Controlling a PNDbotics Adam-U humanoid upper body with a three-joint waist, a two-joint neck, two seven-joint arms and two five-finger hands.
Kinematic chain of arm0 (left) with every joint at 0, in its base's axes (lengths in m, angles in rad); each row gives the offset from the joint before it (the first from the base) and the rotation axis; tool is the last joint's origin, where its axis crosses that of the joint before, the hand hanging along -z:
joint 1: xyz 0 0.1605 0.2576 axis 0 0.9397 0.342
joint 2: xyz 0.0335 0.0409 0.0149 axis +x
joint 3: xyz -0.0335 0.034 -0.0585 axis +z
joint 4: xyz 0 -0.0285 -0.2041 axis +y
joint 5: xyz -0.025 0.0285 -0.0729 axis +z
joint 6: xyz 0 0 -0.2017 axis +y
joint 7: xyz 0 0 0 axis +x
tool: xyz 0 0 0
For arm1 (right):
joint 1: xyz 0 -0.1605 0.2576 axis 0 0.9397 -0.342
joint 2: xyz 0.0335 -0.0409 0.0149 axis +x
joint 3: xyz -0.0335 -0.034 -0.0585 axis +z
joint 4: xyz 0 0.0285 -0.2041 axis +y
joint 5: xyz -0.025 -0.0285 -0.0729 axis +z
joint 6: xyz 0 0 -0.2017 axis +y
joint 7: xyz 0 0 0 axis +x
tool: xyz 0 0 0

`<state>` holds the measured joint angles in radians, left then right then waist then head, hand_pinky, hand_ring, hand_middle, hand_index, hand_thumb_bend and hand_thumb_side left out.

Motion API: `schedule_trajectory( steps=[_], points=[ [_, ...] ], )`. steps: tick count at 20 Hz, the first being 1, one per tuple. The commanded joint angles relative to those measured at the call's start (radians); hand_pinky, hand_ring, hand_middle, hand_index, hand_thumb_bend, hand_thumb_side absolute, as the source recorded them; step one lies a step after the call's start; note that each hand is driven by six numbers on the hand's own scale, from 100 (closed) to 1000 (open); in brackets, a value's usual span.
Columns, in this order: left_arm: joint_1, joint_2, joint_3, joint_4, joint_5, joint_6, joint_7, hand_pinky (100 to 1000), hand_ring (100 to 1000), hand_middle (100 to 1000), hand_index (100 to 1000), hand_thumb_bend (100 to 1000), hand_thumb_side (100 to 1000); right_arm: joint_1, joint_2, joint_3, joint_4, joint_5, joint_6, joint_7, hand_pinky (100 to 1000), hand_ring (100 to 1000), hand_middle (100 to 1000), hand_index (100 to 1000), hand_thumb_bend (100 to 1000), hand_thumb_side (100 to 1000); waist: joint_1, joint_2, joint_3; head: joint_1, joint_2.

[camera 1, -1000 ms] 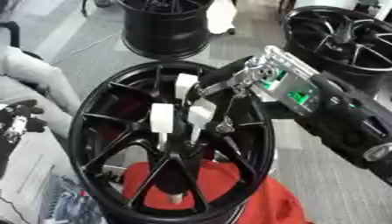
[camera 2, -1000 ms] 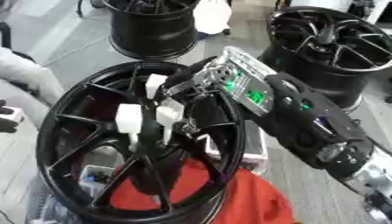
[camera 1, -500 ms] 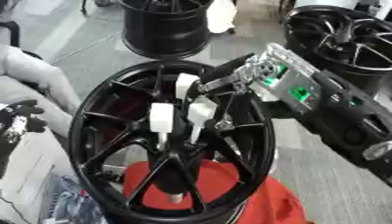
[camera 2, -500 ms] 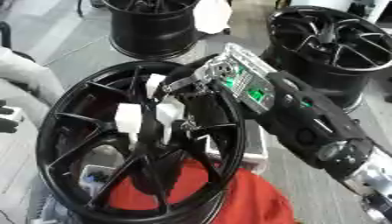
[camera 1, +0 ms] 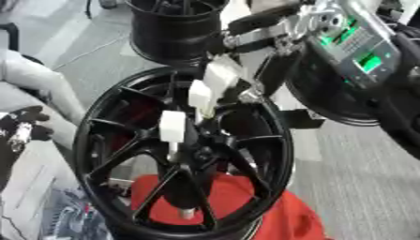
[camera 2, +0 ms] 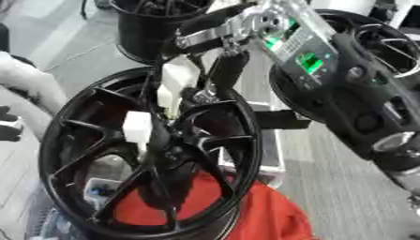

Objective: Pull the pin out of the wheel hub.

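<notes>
Left eye view: the right hand [camera 1: 246, 42] reaches over a black wheel [camera 1: 184, 154] lying above red cloth [camera 1: 246, 206]; its black and silver fingers [camera 1: 220, 77] hold a white-headed pin above the hub.

Right eye view: the pin can be made out, held in the fingers.

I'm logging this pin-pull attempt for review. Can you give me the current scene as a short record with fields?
wheel: black spoked wheel, lying flat, spoked face up
hub: centre of the spokes; white-headed pins stand in it
right hand: right hand, black and silver fingers reaching just above the hub
grasp: a white-headed pin is held
left hand: left hand idle at the left edge
under wheel: red cloth
behind: other black wheels
</notes>
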<state>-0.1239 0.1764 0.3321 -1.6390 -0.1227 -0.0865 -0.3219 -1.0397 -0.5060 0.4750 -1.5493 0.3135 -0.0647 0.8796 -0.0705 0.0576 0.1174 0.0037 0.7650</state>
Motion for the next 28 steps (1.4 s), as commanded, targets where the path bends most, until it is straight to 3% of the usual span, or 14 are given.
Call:
schedule_trajectory(
  steps=[1,5,8,10,14,16,18,20,24,28],
  points=[
    [-0.008,0.030,0.010,-0.017,-0.001,0.002,0.006,634,615,659,812,100,705,0.033,-0.116,-0.097,-0.071,-0.014,0.022,-0.059,548,562,530,660,100,100,0.004,-0.013,-0.004,0.009,0.003],
    [-0.009,0.034,0.014,-0.018,0.000,0.003,0.011,633,615,659,812,100,704,0.200,-0.248,-0.224,-0.114,-0.014,0.057,-0.184,549,561,525,658,100,100,0.002,-0.012,-0.010,0.015,0.000],
    [-0.010,0.035,0.017,-0.019,0.000,0.004,0.014,633,615,659,812,100,703,0.369,-0.310,-0.316,-0.105,0.013,0.087,-0.283,552,562,522,657,100,100,0.002,-0.010,-0.016,0.019,-0.005],
    [-0.010,0.034,0.020,-0.020,0.000,0.004,0.017,633,615,659,812,100,703,0.489,-0.315,-0.386,-0.083,0.032,0.109,-0.360,592,580,552,681,100,100,0.004,-0.007,-0.020,0.021,-0.007],
    [-0.010,0.032,0.025,-0.022,-0.002,0.003,0.022,633,615,659,811,100,703,0.699,-0.267,-0.516,-0.002,0.044,0.146,-0.524,718,723,753,861,100,109,0.007,-0.001,-0.028,0.025,-0.009],
    [-0.009,0.030,0.026,-0.021,-0.002,0.004,0.024,633,615,660,812,100,703,0.764,-0.227,-0.568,0.032,0.053,0.155,-0.601,790,796,833,906,171,291,0.009,-0.002,-0.033,0.026,-0.007],
    [-0.007,0.029,0.026,-0.021,-0.002,0.004,0.024,633,616,660,812,100,704,0.807,-0.186,-0.610,0.052,0.048,0.155,-0.689,820,832,860,918,210,400,0.010,-0.003,-0.037,0.027,-0.006],
    [-0.006,0.028,0.026,-0.020,-0.002,0.004,0.024,633,616,660,812,100,703,0.829,-0.155,-0.636,0.059,0.031,0.147,-0.776,827,846,863,920,204,439,0.012,-0.005,-0.039,0.026,-0.005],
    [-0.004,0.026,0.025,-0.020,-0.001,0.004,0.023,633,616,660,812,100,703,0.827,-0.128,-0.639,0.051,-0.008,0.122,-0.906,815,838,848,916,177,446,0.014,-0.008,-0.037,0.023,-0.003],
    [-0.004,0.025,0.023,-0.020,-0.001,0.003,0.022,633,616,659,811,100,703,0.813,-0.114,-0.619,0.022,-0.035,0.102,-0.946,804,829,840,914,150,430,0.016,-0.007,-0.035,0.022,-0.002]
  ],
)
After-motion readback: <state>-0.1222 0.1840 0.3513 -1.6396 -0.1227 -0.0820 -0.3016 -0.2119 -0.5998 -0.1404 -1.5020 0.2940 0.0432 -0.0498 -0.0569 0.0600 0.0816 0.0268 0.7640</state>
